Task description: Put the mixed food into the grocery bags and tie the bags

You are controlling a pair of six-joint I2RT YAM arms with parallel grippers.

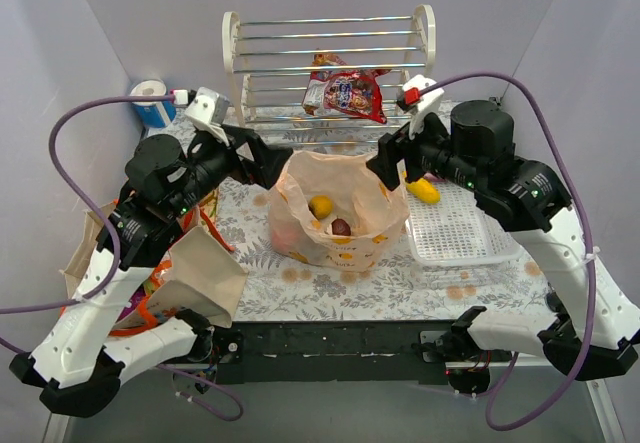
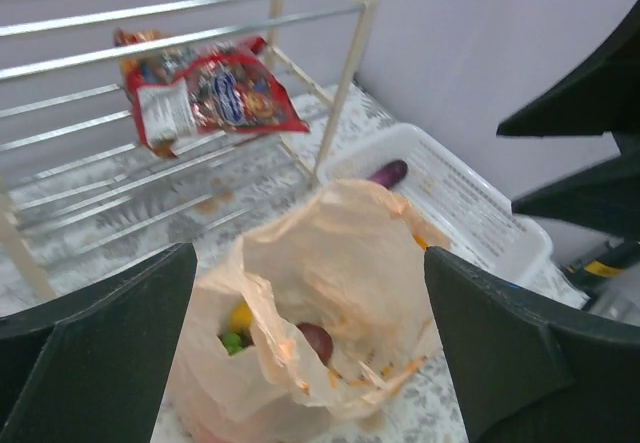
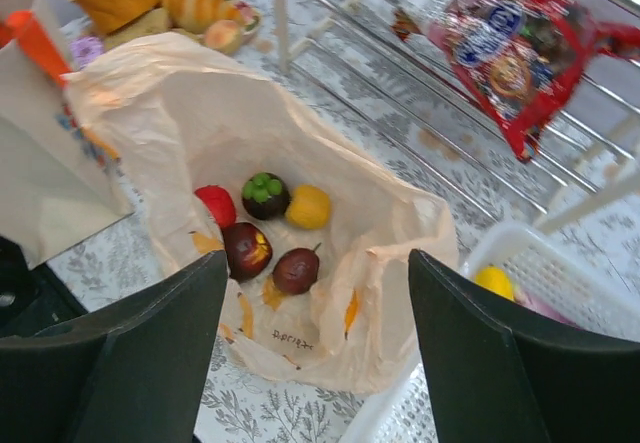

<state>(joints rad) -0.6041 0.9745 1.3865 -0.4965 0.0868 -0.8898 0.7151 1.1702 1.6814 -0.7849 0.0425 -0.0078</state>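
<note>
Hands spread wide and empty, left hand (image 2: 310,298) and right hand (image 3: 318,298) flanking the thin peach plastic bag (image 1: 350,248), seemingly to gather its mouth; small fruit (image 3: 310,206) sits inside, shiny red snack packet (image 1: 350,93) lies on the white wire rack (image 1: 232,48)

A peach plastic bag (image 1: 340,248) is stood mid-table with its mouth open, and a yellow fruit (image 1: 321,206) and a dark purple fruit (image 1: 340,227) can be seen inside. The left gripper (image 1: 272,166) is moving at the bag's left rim and the right gripper (image 1: 385,168) at its right rim. How the jaws stand can't really be made out from up here. A red packet (image 1: 350,93) is laid on the white rack (image 1: 330,33) behind. A white basket (image 1: 455,233) is set just right of the bag, with a yellow item (image 1: 425,191) at its far end. A beige tote (image 1: 205,278) is slumped at the left near edge, under the left arm.
</note>
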